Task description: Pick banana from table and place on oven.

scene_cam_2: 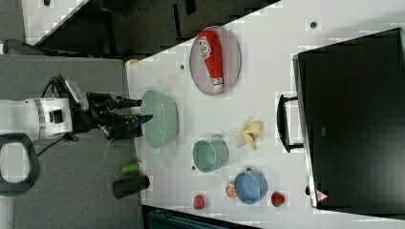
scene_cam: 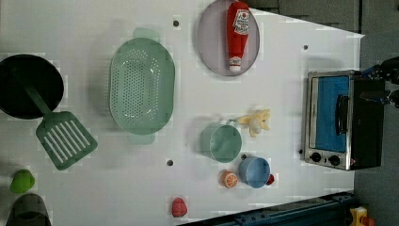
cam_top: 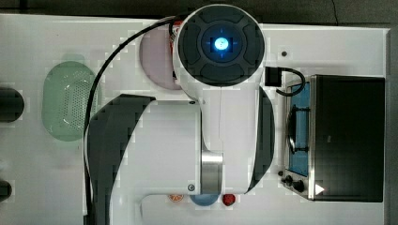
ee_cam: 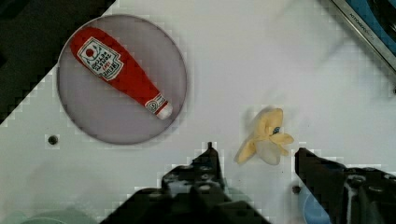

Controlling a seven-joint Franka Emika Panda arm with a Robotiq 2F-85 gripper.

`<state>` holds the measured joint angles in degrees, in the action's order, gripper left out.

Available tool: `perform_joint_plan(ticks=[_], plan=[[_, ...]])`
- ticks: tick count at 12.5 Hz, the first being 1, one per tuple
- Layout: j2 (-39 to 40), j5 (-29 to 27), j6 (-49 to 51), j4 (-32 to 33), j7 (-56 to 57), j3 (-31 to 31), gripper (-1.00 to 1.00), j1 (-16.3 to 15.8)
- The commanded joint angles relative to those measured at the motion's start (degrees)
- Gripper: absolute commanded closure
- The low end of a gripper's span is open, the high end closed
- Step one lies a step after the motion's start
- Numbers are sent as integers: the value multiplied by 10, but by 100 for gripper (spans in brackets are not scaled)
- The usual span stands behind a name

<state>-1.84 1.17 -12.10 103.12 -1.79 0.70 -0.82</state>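
Banana (ee_cam: 266, 140) lies on the bench (ee_cam: 261, 56) just ahead of my spread, empty claw (ee_cam: 259, 163), so I should drop straight down and pinch its middle gently.

1 banana (scene_cam: 256, 122), 1 oven (scene_cam: 336, 119), 2 cups (scene_cam: 221, 142), 1 colander (scene_cam: 141, 84), 1 plate (scene_cam: 211, 44), 1 ketchup btl (scene_cam: 237, 34), 1 spatula (scene_cam: 59, 134).

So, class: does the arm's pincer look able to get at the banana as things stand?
Probably yes: the pincer stands open above the banana, which lies alone on the table, apart from the green cup.
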Motion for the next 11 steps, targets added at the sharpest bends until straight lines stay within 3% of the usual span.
perform_joint_plan(ticks=[1, 3, 8, 11], plan=[[-221, 0, 88, 121, 9, 22, -59, 16], [-221, 0, 88, 122, 9, 22, -99, 16], [-189, 0, 74, 155, 9, 21, -100, 16], [-137, 0, -17, 199, 11, 21, -100, 16]])
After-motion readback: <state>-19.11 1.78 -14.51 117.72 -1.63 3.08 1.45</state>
